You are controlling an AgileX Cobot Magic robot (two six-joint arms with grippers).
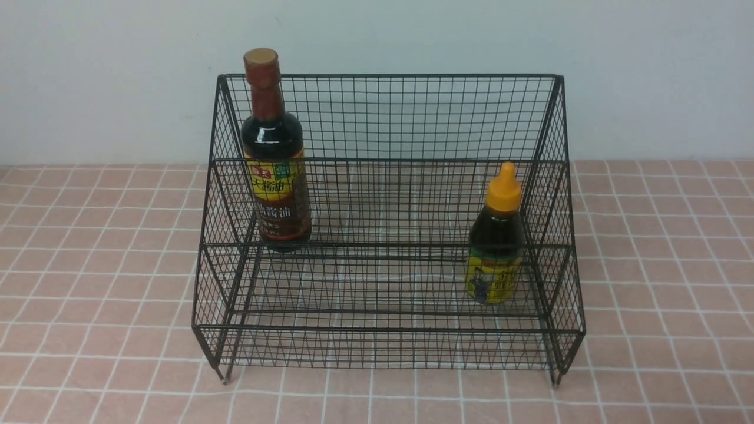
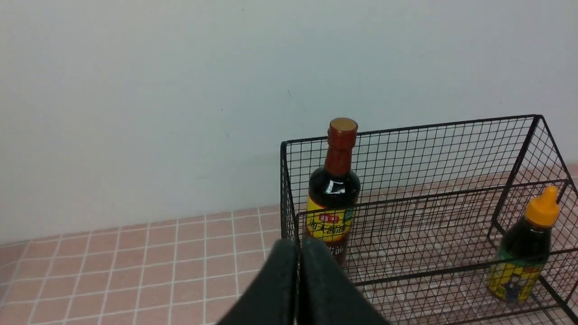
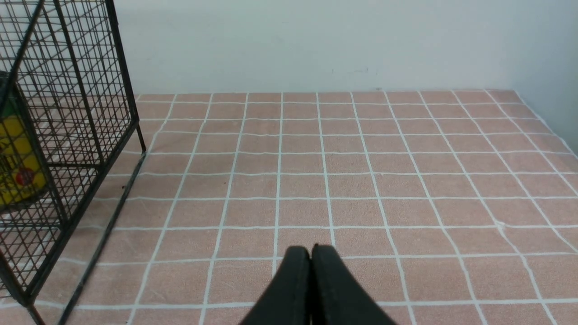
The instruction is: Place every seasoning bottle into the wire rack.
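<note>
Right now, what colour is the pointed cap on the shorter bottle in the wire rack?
Orange-yellow; the pointed cap shows best in the front view.

The tall bottle (image 1: 277,176) stands behind and left of the short bottle (image 1: 496,247), inside the rack (image 1: 383,327).

Hard to say what sort of place: only a pale plain wall (image 1: 377,35) and a pink tiled-pattern surface (image 1: 665,282) show

Two bottles (image 1: 274,176), one wire rack (image 1: 389,245)
</note>
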